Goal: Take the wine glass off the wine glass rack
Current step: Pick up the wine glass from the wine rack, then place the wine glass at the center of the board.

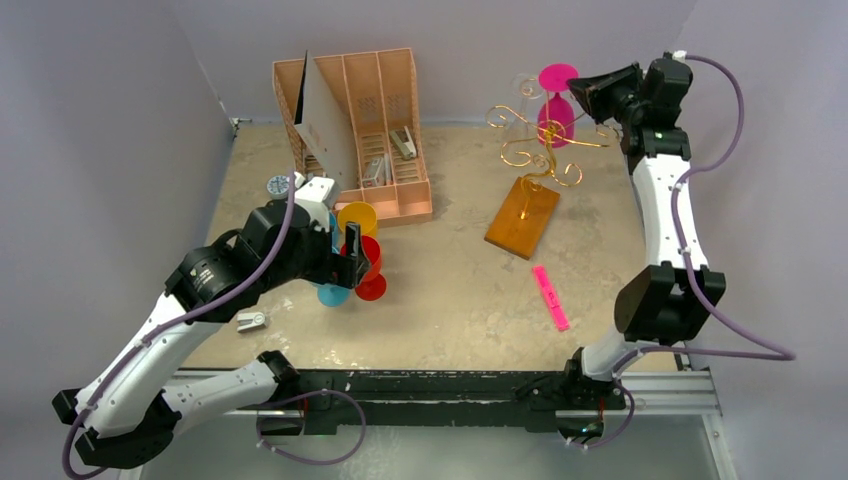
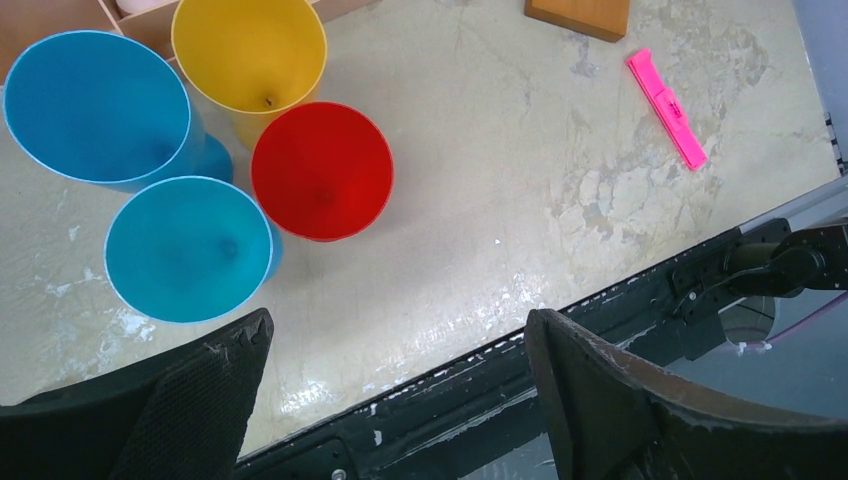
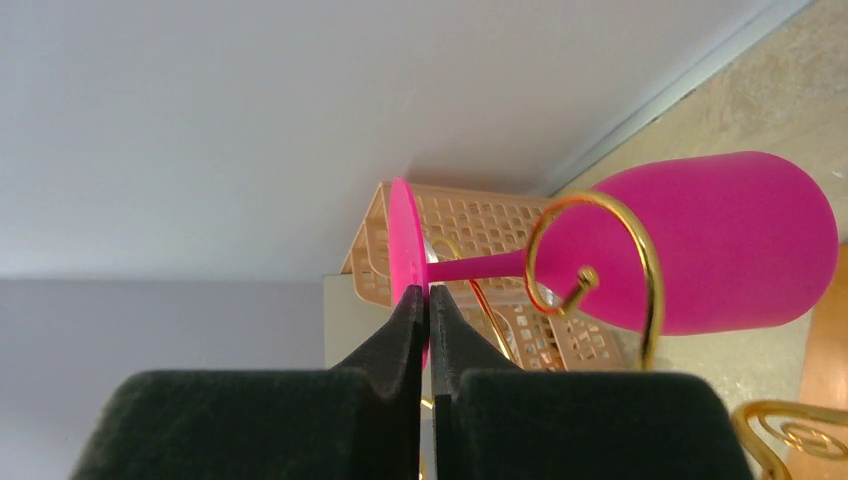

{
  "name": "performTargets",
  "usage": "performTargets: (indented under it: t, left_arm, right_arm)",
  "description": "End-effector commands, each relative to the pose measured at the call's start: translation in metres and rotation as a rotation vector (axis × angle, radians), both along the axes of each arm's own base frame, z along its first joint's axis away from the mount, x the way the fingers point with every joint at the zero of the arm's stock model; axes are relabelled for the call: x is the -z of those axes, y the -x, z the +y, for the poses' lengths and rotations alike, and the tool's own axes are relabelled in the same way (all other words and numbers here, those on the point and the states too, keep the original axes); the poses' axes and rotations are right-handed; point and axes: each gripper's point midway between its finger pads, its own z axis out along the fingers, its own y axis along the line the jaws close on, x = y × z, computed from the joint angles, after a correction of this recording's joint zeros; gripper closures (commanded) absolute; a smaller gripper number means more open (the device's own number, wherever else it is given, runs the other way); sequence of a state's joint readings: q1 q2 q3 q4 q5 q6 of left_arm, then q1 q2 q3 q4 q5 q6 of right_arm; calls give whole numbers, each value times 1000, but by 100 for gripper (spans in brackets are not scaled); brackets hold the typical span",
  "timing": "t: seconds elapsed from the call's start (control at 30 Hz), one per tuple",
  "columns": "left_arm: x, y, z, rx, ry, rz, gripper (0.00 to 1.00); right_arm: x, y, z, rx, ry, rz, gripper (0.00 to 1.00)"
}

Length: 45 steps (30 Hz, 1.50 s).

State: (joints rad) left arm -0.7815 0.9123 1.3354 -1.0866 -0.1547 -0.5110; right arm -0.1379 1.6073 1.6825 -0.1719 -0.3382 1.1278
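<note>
**Top external view: pink glass not yet off its rack**

Top external view: the wine glass [image 1: 555,120] hangs upside down, foot uppermost, among the gold wire arms of the wine glass rack [image 1: 523,217], at the far right of the worktop [image 1: 450,290]. The right tool [image 1: 583,93] is up beside the foot of the glass. The left tool [image 1: 347,265] hovers well apart from the rack, over a cluster of coloured cups [image 1: 366,250].

Left wrist view: the left tool [image 2: 398,325] gapes wide and holds nothing. Two blue cups, a yellow one and a red one stand below it.

Right wrist view: the right tool [image 3: 428,292] has its jaws pressed together, with the tips at the rim of the foot. They pinch that rim. A gold loop of the wine glass rack [image 3: 592,196] is in front of the wine glass, and the glass is not yet clear of the rack. The reach looks complete. Drawing the glass clear of the wire remains.
</note>
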Motion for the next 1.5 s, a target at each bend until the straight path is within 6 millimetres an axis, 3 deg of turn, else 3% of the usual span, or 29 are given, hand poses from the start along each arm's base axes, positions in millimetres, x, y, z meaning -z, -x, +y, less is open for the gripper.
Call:
performTargets:
  t: [0.0,0.27,0.5,0.7,0.87,1.0,1.2,1.47]
  left_arm:
    - [-5,1,1,9,2,-11,5]
    - [-8,4,5,0,15,-19,5]
    - [-6,5,3,9,13,-10,5]
    - [-5,1,-5,31,16,-12,5]
    - [-1,1,-7,38,11,1,5]
    - [-1,-1,-11,48,22,-4,5]
    - [3,0,-15,53,27,19,5]
    - [-4,-4,-12,27,47,-17,5]
  right_arm:
    - [-51,-14,5,-47,-12,-154,100]
    - [-79,-28,-15,56,85,-261,100]
    - [-98,-7,-49,218,380,-364,100]
    - [-91,29,-68,282,570,-299,100]
    - [-94,74,-62,268,629,-299,100]
    - [-95,98,-57,245,667,-297,100]
    - [-82,135,-56,242,705,-240,100]
    - [-71,191,-39,172,712,-224,100]
